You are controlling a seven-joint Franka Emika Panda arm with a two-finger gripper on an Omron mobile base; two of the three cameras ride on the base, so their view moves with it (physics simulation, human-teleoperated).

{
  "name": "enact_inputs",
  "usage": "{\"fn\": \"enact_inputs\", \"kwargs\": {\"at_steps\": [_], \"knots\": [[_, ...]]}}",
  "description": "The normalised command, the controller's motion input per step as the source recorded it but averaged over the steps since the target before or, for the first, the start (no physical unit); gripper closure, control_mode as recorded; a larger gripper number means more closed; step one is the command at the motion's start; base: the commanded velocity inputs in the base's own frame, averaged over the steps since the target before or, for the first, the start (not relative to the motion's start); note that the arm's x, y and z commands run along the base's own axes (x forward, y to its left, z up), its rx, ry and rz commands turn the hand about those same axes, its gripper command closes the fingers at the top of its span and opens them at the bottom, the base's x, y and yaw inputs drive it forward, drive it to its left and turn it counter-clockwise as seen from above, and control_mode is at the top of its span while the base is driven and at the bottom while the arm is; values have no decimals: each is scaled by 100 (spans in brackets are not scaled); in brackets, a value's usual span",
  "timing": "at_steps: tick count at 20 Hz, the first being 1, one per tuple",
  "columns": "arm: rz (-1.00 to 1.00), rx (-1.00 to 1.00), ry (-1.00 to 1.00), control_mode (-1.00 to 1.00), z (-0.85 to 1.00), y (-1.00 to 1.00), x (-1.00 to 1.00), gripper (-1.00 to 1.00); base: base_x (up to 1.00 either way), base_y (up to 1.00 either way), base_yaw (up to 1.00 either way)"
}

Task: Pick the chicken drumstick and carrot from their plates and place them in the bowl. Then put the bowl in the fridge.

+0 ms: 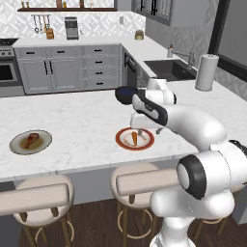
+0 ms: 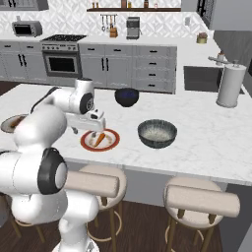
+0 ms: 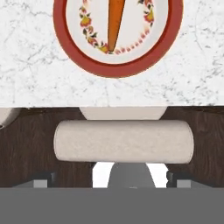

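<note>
The orange carrot [image 1: 134, 138] [image 2: 100, 138] [image 3: 116, 22] lies on the white plate with a red-orange rim [image 1: 121, 138] [image 2: 112, 144] [image 3: 117, 72] near the counter's front edge. My gripper [image 1: 140, 128] [image 2: 96, 129] [image 3: 110, 179] hovers just above this plate, open, with nothing between its fingers. Far to the left, the golden-brown chicken drumstick [image 1: 31, 140] rests on the greenish-grey plate [image 1: 44, 144] [image 2: 7, 124]. The wide dark grey bowl [image 2: 157, 133] with a pale inside stands on the counter to the right of the carrot plate. The fridge is out of view.
A smaller dark navy bowl [image 1: 126, 92] [image 2: 127, 96] sits behind the carrot plate. A paper towel roll [image 1: 206, 72] [image 2: 230, 84] and the sink [image 1: 166, 67] are at the far right. Padded stools [image 1: 140, 181] [image 2: 98, 182] [image 3: 124, 141] line the counter's front edge.
</note>
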Motion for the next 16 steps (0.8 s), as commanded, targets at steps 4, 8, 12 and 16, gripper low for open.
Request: {"fn": "enact_inputs", "kwargs": {"at_steps": [4, 8, 12, 16], "knots": [[-5, -1, 3, -100, -46, 14, 77, -100, 0, 0, 0], [-3, 0, 0, -100, -57, 2, 69, -100, 0, 0, 0], [-3, 0, 0, -100, -62, 2, 70, -100, 0, 0, 0], [-5, 0, 0, -100, -60, 4, 66, -100, 0, 0, 0]]}}
